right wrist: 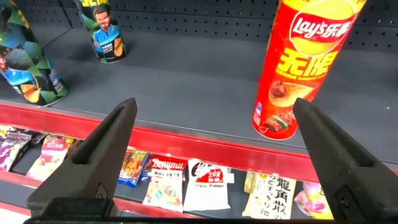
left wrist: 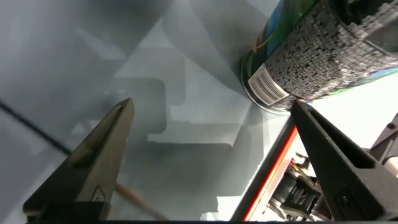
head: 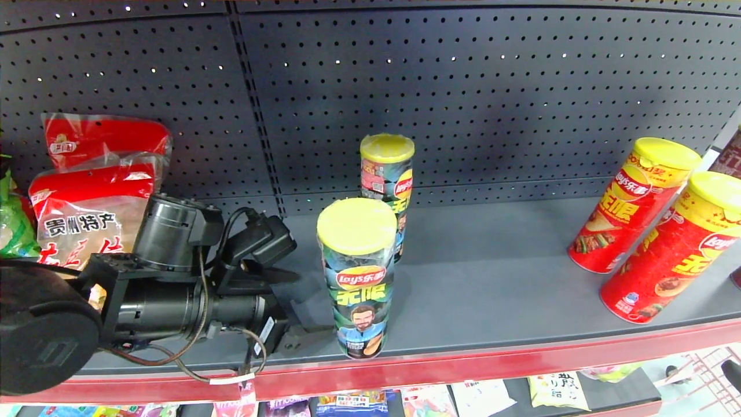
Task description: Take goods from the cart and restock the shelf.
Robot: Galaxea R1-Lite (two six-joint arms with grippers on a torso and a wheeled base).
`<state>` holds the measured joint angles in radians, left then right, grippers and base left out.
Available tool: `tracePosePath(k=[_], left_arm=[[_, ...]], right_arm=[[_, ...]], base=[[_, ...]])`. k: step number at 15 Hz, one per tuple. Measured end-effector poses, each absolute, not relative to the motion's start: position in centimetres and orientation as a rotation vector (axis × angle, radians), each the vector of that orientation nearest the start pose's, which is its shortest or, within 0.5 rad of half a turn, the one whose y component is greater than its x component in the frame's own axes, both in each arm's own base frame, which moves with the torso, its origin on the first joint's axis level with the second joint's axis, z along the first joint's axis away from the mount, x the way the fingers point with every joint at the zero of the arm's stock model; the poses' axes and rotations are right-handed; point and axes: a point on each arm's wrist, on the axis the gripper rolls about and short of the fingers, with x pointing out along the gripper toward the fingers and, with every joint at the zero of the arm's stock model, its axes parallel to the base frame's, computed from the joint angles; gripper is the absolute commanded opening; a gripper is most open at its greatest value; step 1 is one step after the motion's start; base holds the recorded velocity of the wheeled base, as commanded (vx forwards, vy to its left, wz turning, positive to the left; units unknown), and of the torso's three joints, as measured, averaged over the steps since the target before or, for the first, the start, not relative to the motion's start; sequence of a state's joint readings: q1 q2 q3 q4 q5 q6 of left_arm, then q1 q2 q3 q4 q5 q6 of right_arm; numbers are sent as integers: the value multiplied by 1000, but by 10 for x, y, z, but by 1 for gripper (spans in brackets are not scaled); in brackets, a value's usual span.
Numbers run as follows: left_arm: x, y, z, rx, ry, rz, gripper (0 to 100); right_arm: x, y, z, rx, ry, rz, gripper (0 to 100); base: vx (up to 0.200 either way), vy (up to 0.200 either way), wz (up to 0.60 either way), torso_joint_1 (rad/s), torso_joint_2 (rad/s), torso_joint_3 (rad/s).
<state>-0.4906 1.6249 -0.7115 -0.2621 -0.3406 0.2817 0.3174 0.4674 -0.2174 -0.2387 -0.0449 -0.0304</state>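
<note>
While its left claw (head: pixel 301 307) hangs open beside a green chip can (head: pixel 358 278), a robot faces a grey store shelf (head: pixel 492 278).

Upright at the shelf's red front edge, the can stands just past the tip of one finger; whether that finger touches it cannot be told. A second green can (head: pixel 386 185) stands behind it, near the perforated back panel (head: pixel 463 87). Two red chip cans (head: pixel 634 202) stand together at the shelf's right end, well apart from the green pair. Red snack bags (head: pixel 92 197) rest against the panel at the left. The right claw (right wrist: pixel 214 102), spread wide and holding nothing, hovers before the shelf edge, one of the red chip cans beyond it and snack packets (right wrist: pixel 180 180) on the shelf below.
</note>
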Motion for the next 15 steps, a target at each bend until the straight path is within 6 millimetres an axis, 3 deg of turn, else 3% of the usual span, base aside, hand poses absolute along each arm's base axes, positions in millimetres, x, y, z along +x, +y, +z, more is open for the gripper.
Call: tracePosePath(k=[15], left_arm=[[243, -151, 147, 318, 533, -927, 100]], right_arm=[[22, 6, 160, -34, 20, 277, 100]], base=[[0, 0, 0, 0, 0, 0]])
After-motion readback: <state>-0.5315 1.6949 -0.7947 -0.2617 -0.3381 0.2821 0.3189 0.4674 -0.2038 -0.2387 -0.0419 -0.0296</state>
